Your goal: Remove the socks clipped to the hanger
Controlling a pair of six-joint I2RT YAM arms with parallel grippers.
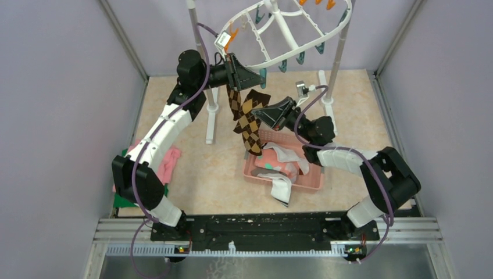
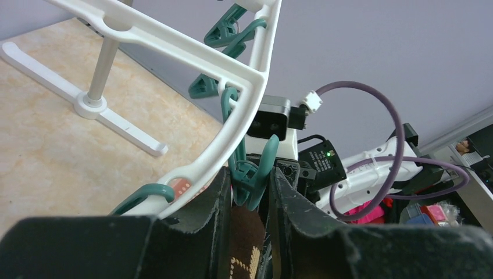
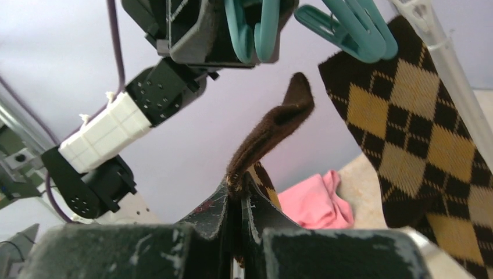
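The white hanger (image 1: 290, 35) (image 2: 232, 70) sits high at the back on its stand. Two brown-tan argyle socks (image 1: 249, 131) dangle below its near edge. My left gripper (image 1: 244, 74) (image 2: 250, 177) is closed on a teal clip (image 2: 251, 183) (image 3: 253, 29) at the rim, with brown sock fabric (image 2: 244, 244) just under it. My right gripper (image 1: 263, 111) (image 3: 239, 186) is shut on one argyle sock (image 3: 273, 125), whose brown end stands free below that clip. The other argyle sock (image 3: 407, 145) hangs from a neighbouring teal clip (image 3: 349, 29).
A pink basket (image 1: 314, 180) under the socks holds a white sock (image 1: 285, 189) and a pink spotted one (image 1: 267, 163). Folded pink (image 1: 171, 163) (image 3: 314, 203) and green (image 1: 125, 200) cloths lie at the left. Stand poles (image 1: 212, 104) (image 1: 337, 64) and a stand foot (image 2: 93, 104) rise nearby.
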